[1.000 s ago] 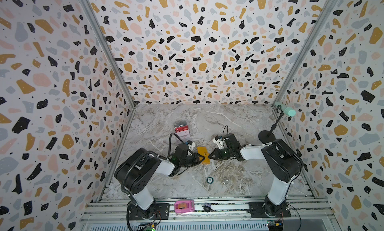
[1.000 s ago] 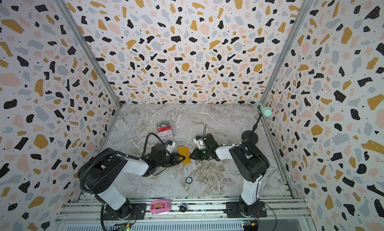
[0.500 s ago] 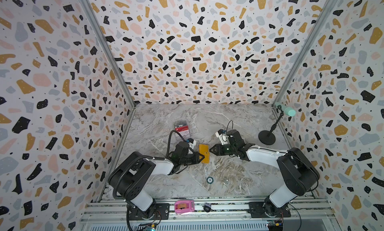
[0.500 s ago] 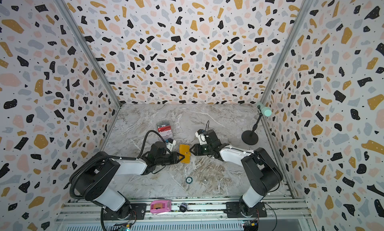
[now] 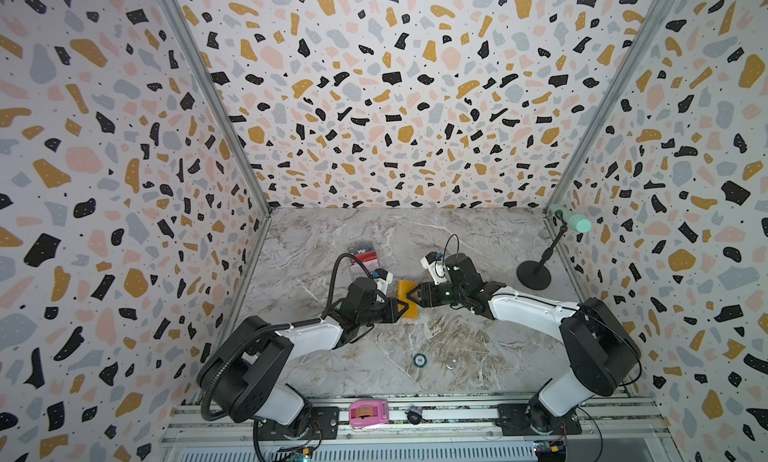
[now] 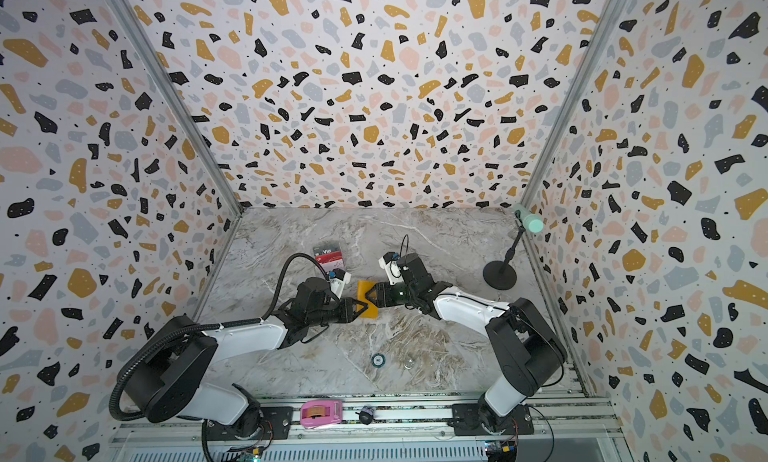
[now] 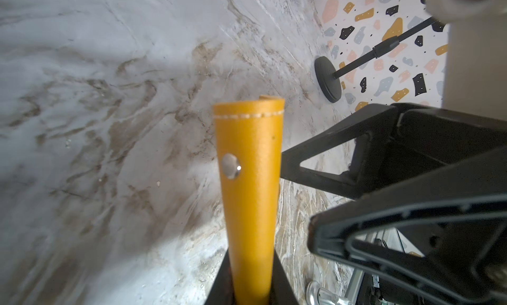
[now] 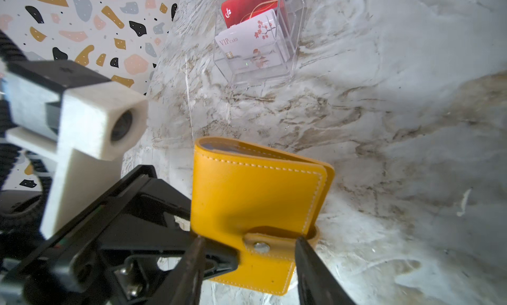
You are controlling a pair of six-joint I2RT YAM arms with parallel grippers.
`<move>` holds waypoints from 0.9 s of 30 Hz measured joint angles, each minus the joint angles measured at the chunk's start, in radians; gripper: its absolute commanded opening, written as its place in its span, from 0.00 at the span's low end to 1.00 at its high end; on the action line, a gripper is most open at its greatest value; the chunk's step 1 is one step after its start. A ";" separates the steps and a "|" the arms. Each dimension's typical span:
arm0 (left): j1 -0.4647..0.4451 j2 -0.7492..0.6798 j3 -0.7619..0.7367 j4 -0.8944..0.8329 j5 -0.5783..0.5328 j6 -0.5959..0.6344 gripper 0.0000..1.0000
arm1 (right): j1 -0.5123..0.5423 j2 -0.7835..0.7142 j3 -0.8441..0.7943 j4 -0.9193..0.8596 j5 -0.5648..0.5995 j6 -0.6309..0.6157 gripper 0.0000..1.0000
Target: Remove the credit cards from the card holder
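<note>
Card holder (image 8: 255, 196), centre of table (image 5: 419, 343), bare surface toward 6 o'clock; left gripper (image 5: 402, 307) pinches its edge; right gripper (image 5: 410, 294) half-spread astride snap tab (image 8: 262, 247).

Card holder (image 5: 405, 287) between left tool (image 5: 402, 307) and right tool (image 5: 410, 294)

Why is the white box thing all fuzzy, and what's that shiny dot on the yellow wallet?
Right wrist view: the white camera block sits near the lens and looks blurred, while the card holder is sharp, with a shadow on its cover. Left wrist view: the metal snap catches a small bright glint.
</note>
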 measured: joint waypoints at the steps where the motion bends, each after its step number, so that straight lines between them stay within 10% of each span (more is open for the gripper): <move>1: 0.000 -0.007 0.000 -0.001 -0.002 0.003 0.10 | 0.001 0.000 0.003 0.000 0.001 0.000 0.53; 27: 0.007 -0.081 -0.001 -0.082 -0.076 0.022 0.09 | 0.043 0.072 0.055 0.023 0.025 0.027 0.29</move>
